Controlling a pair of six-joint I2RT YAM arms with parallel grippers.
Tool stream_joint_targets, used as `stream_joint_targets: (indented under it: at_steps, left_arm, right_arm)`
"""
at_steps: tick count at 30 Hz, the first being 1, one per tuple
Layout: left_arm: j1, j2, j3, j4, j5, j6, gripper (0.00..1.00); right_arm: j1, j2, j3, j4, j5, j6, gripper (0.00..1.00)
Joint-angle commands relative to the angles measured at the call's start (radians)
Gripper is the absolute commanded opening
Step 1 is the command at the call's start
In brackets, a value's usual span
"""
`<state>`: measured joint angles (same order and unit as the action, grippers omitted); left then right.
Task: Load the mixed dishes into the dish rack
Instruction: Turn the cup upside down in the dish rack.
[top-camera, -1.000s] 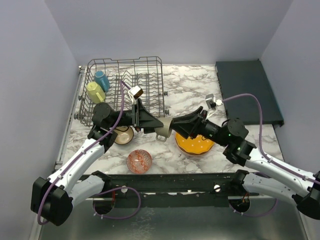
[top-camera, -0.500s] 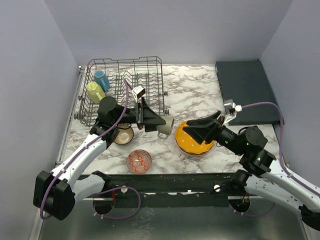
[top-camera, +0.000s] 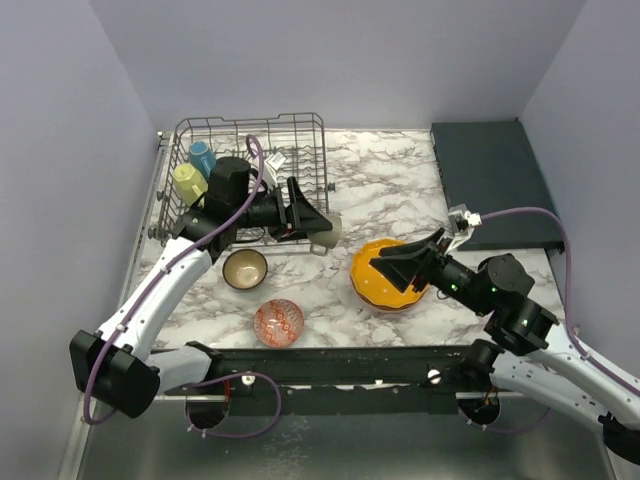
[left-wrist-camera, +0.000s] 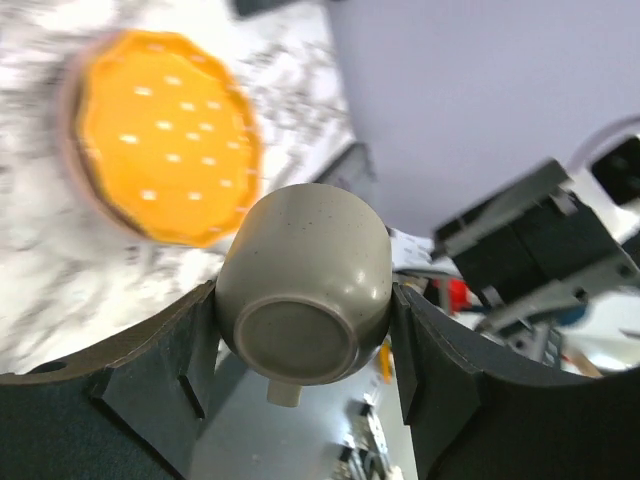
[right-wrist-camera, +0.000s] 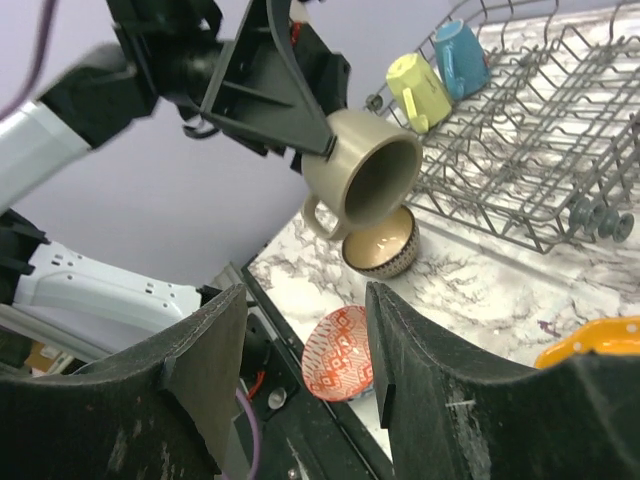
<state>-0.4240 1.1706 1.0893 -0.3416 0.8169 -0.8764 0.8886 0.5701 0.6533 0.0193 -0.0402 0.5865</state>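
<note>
Handover of the small grey cup (top-camera: 322, 229), one second on. We show the left gripper (top-camera: 312, 224) pinching the cup across its body, one finger on each side. The cup lies on its side between the fingers: its base faces back toward the left wrist, its mouth faces away from it, and its handle hangs down. One second earlier both grippers met at the cup, high over the table. Since then we see the left gripper lowered and swung back, so that the dish rack (top-camera: 322, 160) now stands just beside it and behind its wrist. The cup is in the air and not yet inside the rack.

The right gripper (top-camera: 397, 268) has let go and drawn away from the cup. Its fingers now stand spread with nothing between them, where a second ago they closed on the cup. The orange white-dotted plate (top-camera: 372, 292) lies directly below this gripper.

Unchanged: the blue mug (top-camera: 203, 158) and the yellow-green mug (top-camera: 188, 183) sit in the rack, beyond the left wrist. The dark brown bowl (top-camera: 245, 268) and the red-patterned bowl (top-camera: 278, 321) rest on the table, below and short of the left gripper
</note>
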Motion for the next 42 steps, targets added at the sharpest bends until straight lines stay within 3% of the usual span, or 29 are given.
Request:
stream_joint_targets:
  at_steps: [1, 10, 15, 31, 42]
  left_arm:
    - [0.017, 0.040, 0.169, -0.357, -0.306, 0.284, 0.00]
    - [0.023, 0.126, 0.373, -0.589, -0.763, 0.425, 0.00]
    - [0.056, 0.166, 0.414, -0.630, -0.915, 0.471, 0.00]
    - [0.322, 0.243, 0.331, -0.573, -1.035, 0.464, 0.00]
    - [0.479, 0.371, 0.369, -0.506, -0.977, 0.462, 0.00]
  right_arm:
    - [0.004, 0.016, 0.016, -0.071, 0.020, -0.012, 0.57]
    - [0.005, 0.014, 0.023, -0.123, 0.022, -0.027, 0.57]
    - [0.004, 0.015, 0.035, -0.148, 0.033, -0.050, 0.57]
    - [0.004, 0.068, 0.066, -0.176, 0.001, -0.088, 0.58]
    - [0.004, 0.037, 0.066, -0.207, 0.016, -0.113, 0.58]
